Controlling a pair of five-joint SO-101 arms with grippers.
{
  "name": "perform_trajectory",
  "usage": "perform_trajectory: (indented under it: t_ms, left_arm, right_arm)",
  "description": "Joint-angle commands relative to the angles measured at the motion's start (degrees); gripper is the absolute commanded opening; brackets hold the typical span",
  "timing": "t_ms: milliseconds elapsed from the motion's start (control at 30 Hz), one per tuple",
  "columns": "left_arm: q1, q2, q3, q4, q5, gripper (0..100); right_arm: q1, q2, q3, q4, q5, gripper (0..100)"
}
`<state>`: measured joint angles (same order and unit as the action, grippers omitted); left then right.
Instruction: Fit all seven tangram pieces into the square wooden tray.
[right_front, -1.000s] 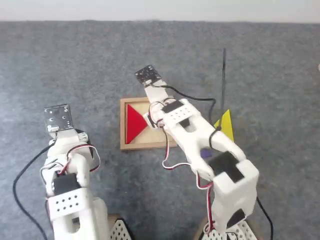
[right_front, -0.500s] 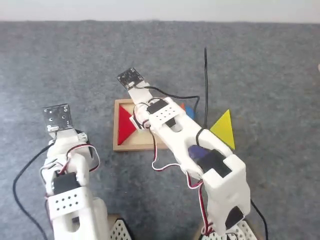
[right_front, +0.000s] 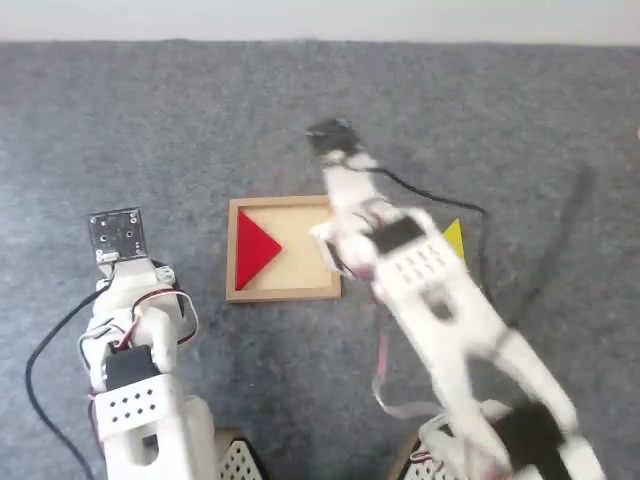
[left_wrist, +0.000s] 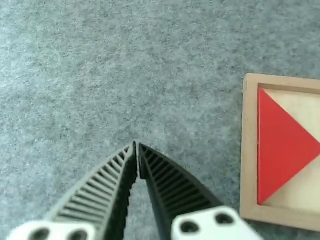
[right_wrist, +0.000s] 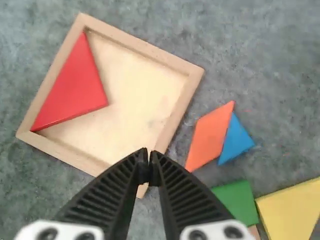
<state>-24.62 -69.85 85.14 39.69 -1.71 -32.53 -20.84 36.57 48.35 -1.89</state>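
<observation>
The square wooden tray lies mid-table with a red triangle set against its left side. In the right wrist view my right gripper is shut on nothing and hangs above the tray's rim, near the corner closest to the loose pieces. Beside that corner lie an orange parallelogram, a blue triangle, a green piece and a yellow triangle. My left gripper is shut and empty over bare carpet, left of the tray and red triangle.
Grey carpet covers the table. The right arm stretches from the lower right across the pieces beside the tray, leaving part of the yellow triangle showing. The left arm stands at the lower left. A black cable trails right of the tray.
The right arm has swung off the tray toward the right and stretched farther back. The tray slid a little to the left early on. The left arm stayed still.
</observation>
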Motion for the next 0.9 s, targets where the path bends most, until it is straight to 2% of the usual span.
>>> perform_trajectory:
  t_ms: [0,100,200,500,633,867]
  left_arm:
    - [-0.09,0.18,-3.56,-0.09,-1.14,1]
    - [-0.09,0.18,-3.56,0.00,-1.14,1]
    - [0.00,0.18,-3.56,0.00,-1.14,1]
    - [0.88,0.18,-3.47,0.09,-1.32,1]
    - [0.88,0.18,-3.47,0.09,-1.32,1]
    - [0.88,0.18,-3.47,0.09,-1.32,1]
  right_arm:
    - [-0.31,-12.00,14.24,-12.79,-0.97,0.9]
    - [-1.63,-10.86,21.36,-24.04,-4.40,1.0]
    - [-2.95,-5.49,19.96,-25.71,-8.00,3.9]
    - [-2.42,19.38,-2.99,-11.12,-19.60,12.7]
    - [-1.36,22.64,-6.95,-8.48,-20.04,18.7]
    - [-1.54,25.54,-7.91,-8.75,-18.11,18.7]
